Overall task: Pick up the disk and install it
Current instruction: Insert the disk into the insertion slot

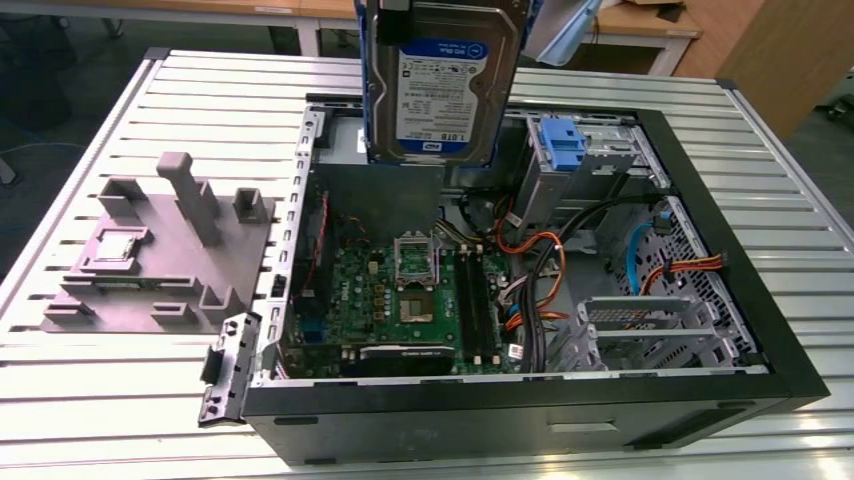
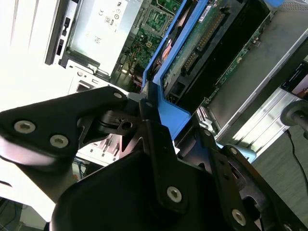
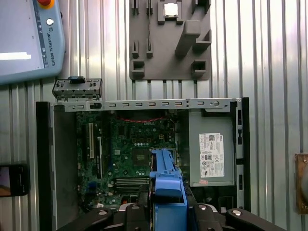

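Disk [image 1: 438, 80] clamped in the gripper [image 2: 147, 98], hanging above the open case [image 1: 534, 420]; not yet installed.
Black fingers [image 2: 159, 149] are clenched on the blue carrier rail [image 2: 166, 53] at one end of the drive; this grasp seems chosen to leave the drive body free beneath the gripper, upright, its label facing outward in the exterior view; the wrist points straight down, so the first wrist view looks past the blue carrier onto the motherboard [image 3: 134, 149] and the power-supply box [image 3: 211, 154], both well below the gripper; the disk touches no part of the case; a blue bracket [image 1: 563, 140] sits in the drive cage, below the gripper and off to one side.
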